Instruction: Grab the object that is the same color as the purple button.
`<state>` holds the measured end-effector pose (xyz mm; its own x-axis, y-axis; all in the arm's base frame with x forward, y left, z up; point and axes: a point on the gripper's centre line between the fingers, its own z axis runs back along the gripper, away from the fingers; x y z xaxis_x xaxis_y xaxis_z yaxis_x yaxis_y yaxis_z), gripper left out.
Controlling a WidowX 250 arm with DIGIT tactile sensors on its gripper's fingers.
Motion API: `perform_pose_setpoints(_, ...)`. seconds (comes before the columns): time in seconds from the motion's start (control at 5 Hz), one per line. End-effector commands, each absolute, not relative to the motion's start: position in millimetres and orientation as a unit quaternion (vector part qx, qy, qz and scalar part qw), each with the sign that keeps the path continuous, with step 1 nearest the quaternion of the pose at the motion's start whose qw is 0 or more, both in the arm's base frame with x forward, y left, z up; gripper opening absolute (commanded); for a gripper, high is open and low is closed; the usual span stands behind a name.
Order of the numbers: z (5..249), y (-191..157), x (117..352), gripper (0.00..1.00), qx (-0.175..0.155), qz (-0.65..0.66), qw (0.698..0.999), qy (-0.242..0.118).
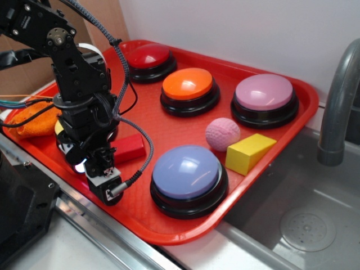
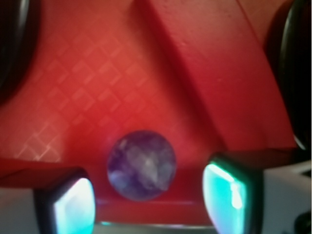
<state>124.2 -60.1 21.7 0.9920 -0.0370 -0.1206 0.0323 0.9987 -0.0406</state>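
**Marble between open fingers**

Red tray [image 1: 138,108] is seen carrying four big buttons, purple button [image 1: 264,93] at the near middle. Gripper [image 2: 146,200] is held wide over the tray's near-left part. Marble [image 2: 141,165] is framed between both fingers [image 2: 73,207], untouched.

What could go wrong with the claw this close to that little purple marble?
The purple marble is round and glossy and sits on the tray between the open claw fingers, so an off-centre squeeze could squirt it away. The red block lies right beside it; a finger might snag that. The exterior view hides the marble, so only the wrist view can confirm a grip.
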Motion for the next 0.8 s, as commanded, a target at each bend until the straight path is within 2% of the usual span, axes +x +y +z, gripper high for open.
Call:
perform_pose_setpoints(0.0, 21, -58, 124, 0.0, -0.014, -0.001, 0.998, 0.062)
perform_pose_setpoints(0.2, 22, -57, 126, 0.0, -0.012, -0.005, 0.998, 0.063)
perform_pose_setpoints(0.4, 34, -57, 133, 0.0, -0.008, -0.004, 0.998, 0.055)
perform_pose_setpoints(0.6, 59, -52, 145, 0.0, 0.001, 0.006, 0.999, 0.033)
